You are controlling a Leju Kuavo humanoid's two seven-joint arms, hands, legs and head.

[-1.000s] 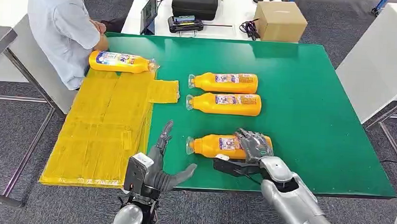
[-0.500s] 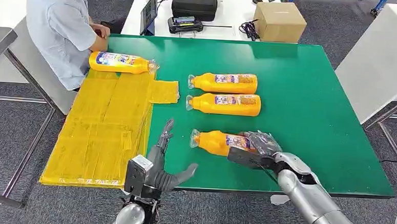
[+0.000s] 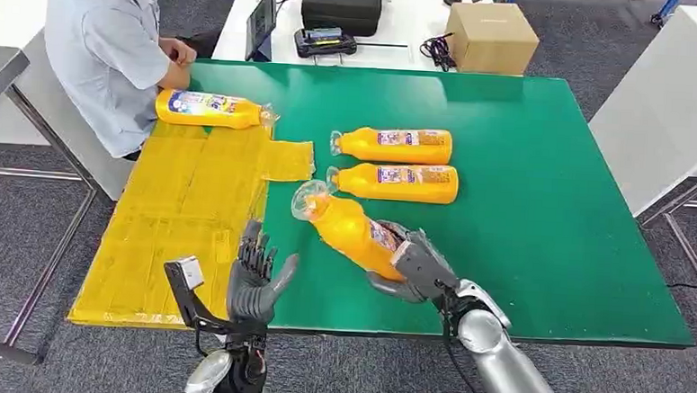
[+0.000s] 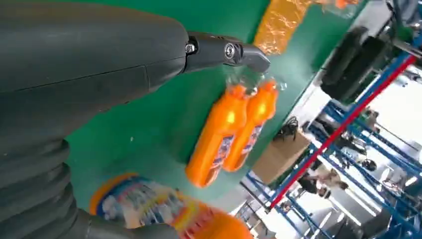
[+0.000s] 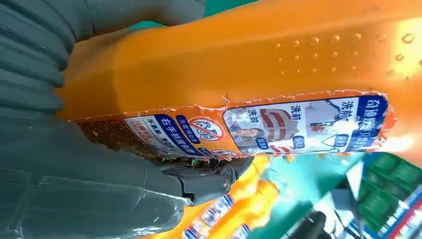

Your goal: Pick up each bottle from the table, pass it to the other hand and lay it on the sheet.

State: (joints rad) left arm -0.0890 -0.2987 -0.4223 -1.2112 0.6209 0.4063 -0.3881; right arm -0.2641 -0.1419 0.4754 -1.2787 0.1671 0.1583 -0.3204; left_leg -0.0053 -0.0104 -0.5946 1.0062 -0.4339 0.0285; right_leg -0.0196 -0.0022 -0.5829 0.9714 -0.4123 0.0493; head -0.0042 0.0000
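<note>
Green table surface is being shared with a yellow sheet, which is being draped over the table's left edge and is reaching from the near left corner toward the far left corner. A person is being seated at that far left corner, just beside one bottle on the sheet, which is lying at the sheet's far end. Two waiting bottles are lying side by side near the middle of the table, caps turned toward the sheet.

Near the front edge, the lifted bottle is being held off the table by the right hand, which is being wrapped around its base, with the capped neck tilting up and toward the sheet. The left hand is being held upright at the front edge, beside the sheet's inner border, with fingers spread wide, palm facing the bottle and nothing in it.

The step in hand is being judged as the handover: pick-up is done, transfer is not yet made. For the next move, the bottle's neck end is likely needing to be brought into the waiting left palm, and the left fingers closed firmly before the right grip is being loosened.
</note>
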